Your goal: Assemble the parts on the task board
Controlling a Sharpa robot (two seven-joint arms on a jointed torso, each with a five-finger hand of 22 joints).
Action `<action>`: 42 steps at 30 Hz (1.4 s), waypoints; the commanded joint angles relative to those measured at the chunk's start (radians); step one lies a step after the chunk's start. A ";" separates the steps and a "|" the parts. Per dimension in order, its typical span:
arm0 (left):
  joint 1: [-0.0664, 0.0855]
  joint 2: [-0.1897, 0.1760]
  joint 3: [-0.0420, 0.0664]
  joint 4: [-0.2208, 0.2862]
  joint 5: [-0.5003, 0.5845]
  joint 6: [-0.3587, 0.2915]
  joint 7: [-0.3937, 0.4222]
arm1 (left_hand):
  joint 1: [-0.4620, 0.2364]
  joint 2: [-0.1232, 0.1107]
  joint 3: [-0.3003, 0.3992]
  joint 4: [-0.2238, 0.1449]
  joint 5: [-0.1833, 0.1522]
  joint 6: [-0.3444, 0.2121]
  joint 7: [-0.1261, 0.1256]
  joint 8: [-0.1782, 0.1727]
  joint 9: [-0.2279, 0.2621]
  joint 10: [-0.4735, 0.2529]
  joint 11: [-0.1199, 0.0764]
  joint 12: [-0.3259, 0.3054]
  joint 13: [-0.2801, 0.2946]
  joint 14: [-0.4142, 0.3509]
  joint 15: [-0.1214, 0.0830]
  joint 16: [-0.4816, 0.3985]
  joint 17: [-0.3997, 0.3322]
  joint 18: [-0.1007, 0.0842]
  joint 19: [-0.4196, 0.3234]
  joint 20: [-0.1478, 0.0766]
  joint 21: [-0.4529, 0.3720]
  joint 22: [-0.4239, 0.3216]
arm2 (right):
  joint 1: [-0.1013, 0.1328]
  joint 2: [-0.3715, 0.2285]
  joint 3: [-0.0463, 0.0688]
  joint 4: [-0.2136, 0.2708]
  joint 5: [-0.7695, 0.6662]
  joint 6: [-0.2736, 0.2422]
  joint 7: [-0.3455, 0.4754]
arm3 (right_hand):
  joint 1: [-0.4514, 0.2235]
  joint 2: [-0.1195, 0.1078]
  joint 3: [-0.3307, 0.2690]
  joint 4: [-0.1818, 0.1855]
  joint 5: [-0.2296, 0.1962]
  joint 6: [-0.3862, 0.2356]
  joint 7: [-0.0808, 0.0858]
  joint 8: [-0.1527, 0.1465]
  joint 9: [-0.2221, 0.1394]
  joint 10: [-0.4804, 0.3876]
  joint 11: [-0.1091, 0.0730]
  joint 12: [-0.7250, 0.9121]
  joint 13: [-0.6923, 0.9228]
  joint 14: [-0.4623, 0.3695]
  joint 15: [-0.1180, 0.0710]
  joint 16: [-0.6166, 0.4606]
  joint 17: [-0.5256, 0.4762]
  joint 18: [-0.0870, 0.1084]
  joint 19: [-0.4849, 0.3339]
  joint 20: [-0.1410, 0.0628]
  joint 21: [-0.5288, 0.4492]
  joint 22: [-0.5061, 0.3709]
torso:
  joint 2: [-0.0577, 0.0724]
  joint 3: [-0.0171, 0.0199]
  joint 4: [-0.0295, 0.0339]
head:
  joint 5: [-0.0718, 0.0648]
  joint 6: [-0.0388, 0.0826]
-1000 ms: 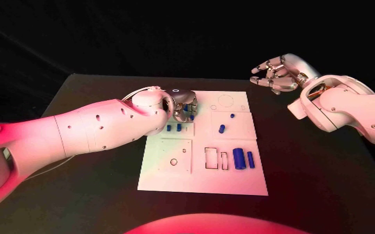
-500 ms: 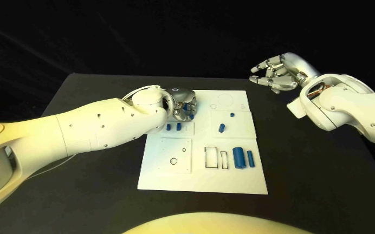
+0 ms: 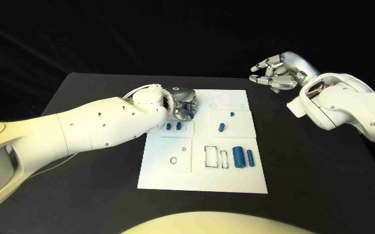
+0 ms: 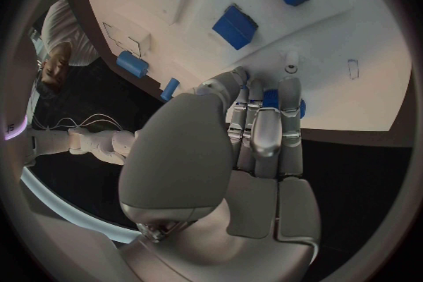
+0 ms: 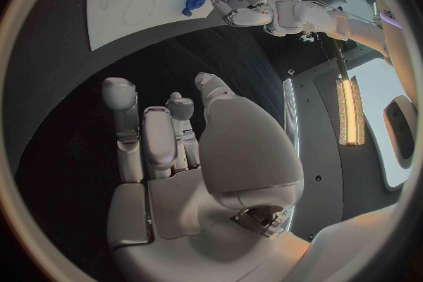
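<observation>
The white task board (image 3: pixel 234 177) lies in the middle of the black table. My left hand (image 3: pixel 183 106) hovers low over its far left corner, fingers close together and pointing down. A blue part (image 4: pixel 299 107) sits right at the fingertips (image 4: pixel 289 88), partly hidden behind them; I cannot tell whether it is gripped. Two small blue blocks (image 3: pixel 173 127) lie just beside that hand and show larger in the left wrist view (image 4: pixel 235 27). My right hand (image 3: pixel 273 74) hangs above the table past the board's far right corner, fingers curled and holding nothing.
More blue parts lie on the board: two small ones (image 3: pixel 222 127) mid-board, and a thick cylinder (image 3: pixel 238 158) with a thinner one (image 3: pixel 250 157) beside rectangular outlines (image 3: pixel 211 157). Bare black table surrounds the board.
</observation>
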 commanded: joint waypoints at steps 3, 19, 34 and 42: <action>-0.004 0.003 -0.002 0.000 0.012 0.039 0.007 | -0.011 0.000 0.008 -0.002 0.001 0.006 0.000 -0.006 -0.002 0.010 0.000 -0.006 -0.002 0.008 0.001 0.006 -0.001 -0.003 0.009 0.000 0.008 0.003 | 0.000 0.001 0.000 0.001 -0.008 0.005 0.007 | 0.006 0.002 0.003 0.002 0.004 0.006 0.001 0.006 -0.001 -0.004 -0.005 0.003 0.001 0.008 -0.002 -0.004 0.001 0.019 0.004 -0.001 -0.005 0.001 | 0.000 -0.0002 0.0000 | 0.000 0.000; -0.004 0.004 -0.002 0.000 0.024 0.039 0.012 | -0.016 0.012 0.022 -0.010 0.001 0.032 -0.004 -0.018 -0.006 0.040 -0.006 -0.026 -0.006 0.014 -0.003 0.015 0.002 -0.006 0.019 -0.001 0.024 0.025 | 0.000 0.002 0.000 0.001 -0.008 0.005 0.007 | 0.007 0.002 0.004 0.002 0.005 0.007 0.001 0.007 -0.001 -0.003 -0.005 0.004 0.002 0.008 -0.002 -0.005 0.001 0.019 0.004 -0.001 -0.005 0.001 | 0.000 -0.0001 -0.0004 | 0.000 -0.003; -0.004 0.000 -0.002 0.000 0.035 0.009 0.017 | -0.024 0.033 0.036 -0.024 0.001 0.078 -0.011 -0.027 -0.004 0.089 -0.016 -0.059 -0.007 0.024 -0.012 0.024 0.006 -0.010 0.034 -0.009 0.042 0.049 | 0.000 0.002 0.000 0.001 -0.008 0.006 0.007 | 0.008 0.002 0.005 0.002 0.005 0.008 0.001 0.007 -0.001 -0.001 -0.005 0.006 0.003 0.009 -0.003 -0.004 0.002 0.019 0.004 -0.001 -0.005 0.001 | 0.000 -0.0002 -0.0009 | 0.000 -0.001; -0.004 -0.016 0.005 0.021 0.043 -0.021 0.017 | -0.026 0.029 0.036 -0.029 0.001 0.080 -0.010 -0.031 -0.005 0.094 -0.016 -0.067 -0.008 0.025 -0.013 0.024 0.004 -0.010 0.036 -0.010 0.044 0.051 | 0.000 0.002 0.000 -0.001 -0.008 0.005 0.007 | 0.008 0.002 0.005 0.002 0.005 0.008 0.001 0.007 -0.001 -0.001 -0.005 0.006 0.003 0.009 -0.003 -0.004 0.002 0.019 0.004 -0.001 -0.005 0.001 | -0.001 -0.0006 0.0000 | -0.002 0.004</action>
